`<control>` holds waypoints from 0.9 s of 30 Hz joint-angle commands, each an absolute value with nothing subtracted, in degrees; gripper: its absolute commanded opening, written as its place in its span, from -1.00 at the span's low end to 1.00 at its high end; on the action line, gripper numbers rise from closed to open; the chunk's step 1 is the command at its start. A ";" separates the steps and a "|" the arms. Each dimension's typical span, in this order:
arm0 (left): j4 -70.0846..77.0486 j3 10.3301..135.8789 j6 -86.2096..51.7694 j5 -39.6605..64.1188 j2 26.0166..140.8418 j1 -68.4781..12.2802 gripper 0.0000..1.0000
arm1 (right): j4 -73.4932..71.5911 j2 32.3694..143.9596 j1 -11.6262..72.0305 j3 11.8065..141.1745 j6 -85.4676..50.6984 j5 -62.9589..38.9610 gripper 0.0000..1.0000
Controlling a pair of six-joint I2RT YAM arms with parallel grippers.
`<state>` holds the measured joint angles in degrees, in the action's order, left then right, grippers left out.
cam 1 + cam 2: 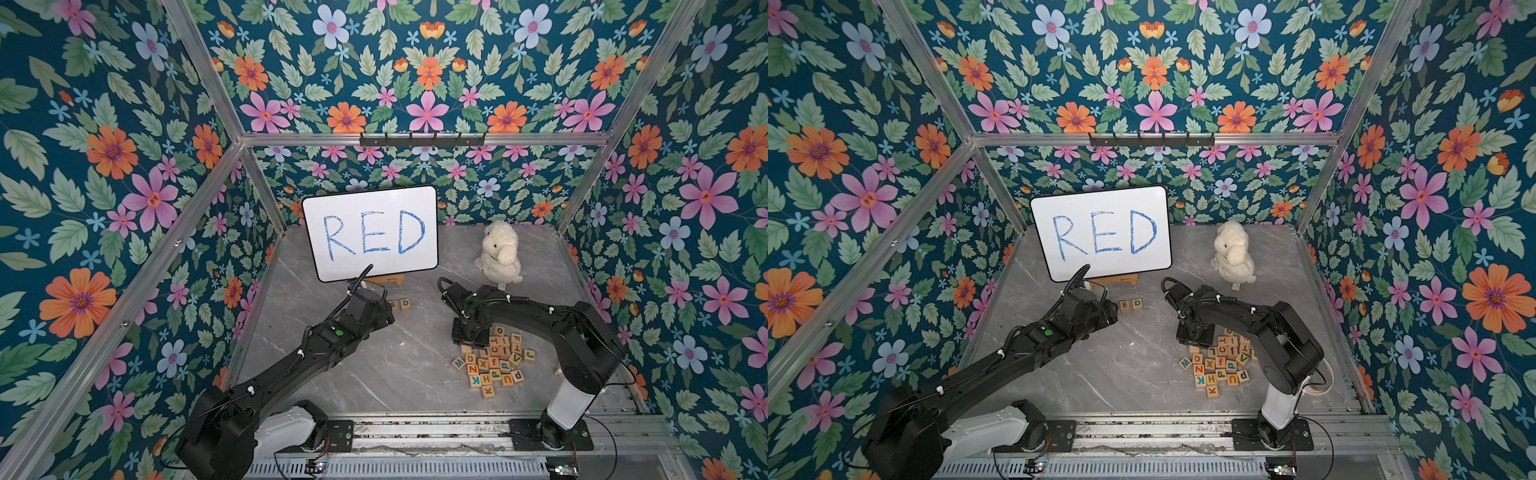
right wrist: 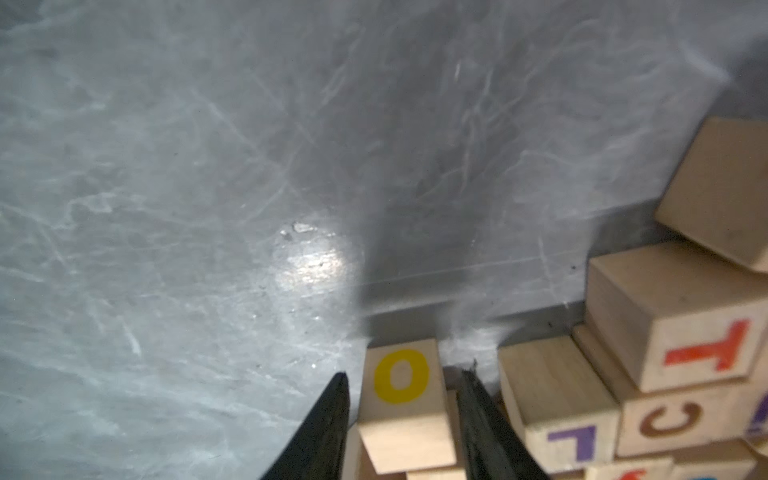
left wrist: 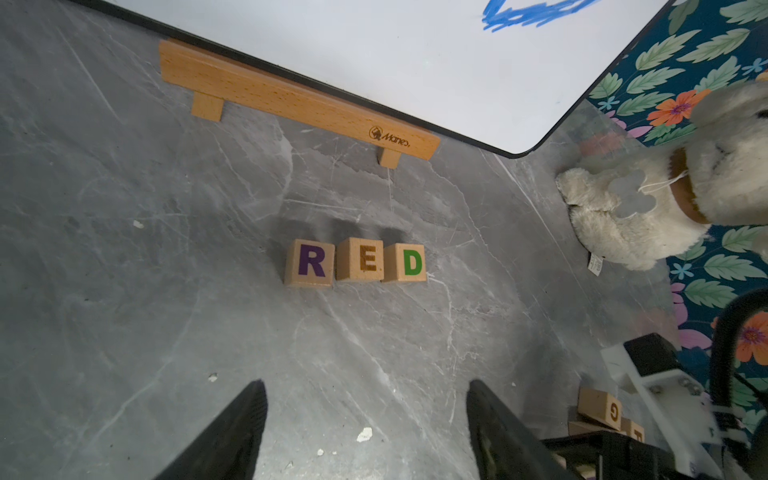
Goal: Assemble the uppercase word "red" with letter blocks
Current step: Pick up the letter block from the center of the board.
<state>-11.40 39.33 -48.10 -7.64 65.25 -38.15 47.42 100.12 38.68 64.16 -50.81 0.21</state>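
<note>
Pulling the left tool (image 3: 365, 384), apart and empty, straight back from the word (image 3: 359, 262), complete toward the counter's (image 3: 124, 291) far edge, looks the careful finish, while the right tool (image 2: 405, 372), apart astride the O block (image 2: 401, 419) in the pile (image 1: 494, 361), should not clamp or carry it.

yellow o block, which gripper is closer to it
Right. The right gripper has its jaws either side of the yellow O block; the left gripper is far off, near the RED row.
</note>
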 commanded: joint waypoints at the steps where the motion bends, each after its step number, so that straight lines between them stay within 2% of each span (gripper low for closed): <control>1: -10.57 39.13 -48.52 -8.79 64.96 -38.14 0.55 | 48.53 99.82 38.66 64.25 -52.56 0.34 -0.10; 12: -10.99 39.85 -48.09 -8.79 65.65 -38.14 0.55 | 48.24 101.98 38.66 64.56 -51.05 -0.97 -0.23; 21: -11.28 39.66 -48.23 -9.17 65.25 -38.11 0.55 | 48.13 99.25 38.67 63.99 -49.95 2.78 -0.45; 24: -11.21 39.55 -48.22 -9.23 65.04 -38.13 0.55 | 42.44 94.55 38.67 61.13 -48.24 6.77 -0.46; 27: -10.72 39.61 -48.02 -9.14 65.37 -38.14 0.55 | 31.04 87.72 38.69 54.24 -45.58 12.54 -0.57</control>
<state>-11.40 39.57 -48.05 -8.10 65.30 -38.13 40.36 90.87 38.65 57.84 -48.10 5.48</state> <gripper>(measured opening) 0.776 0.329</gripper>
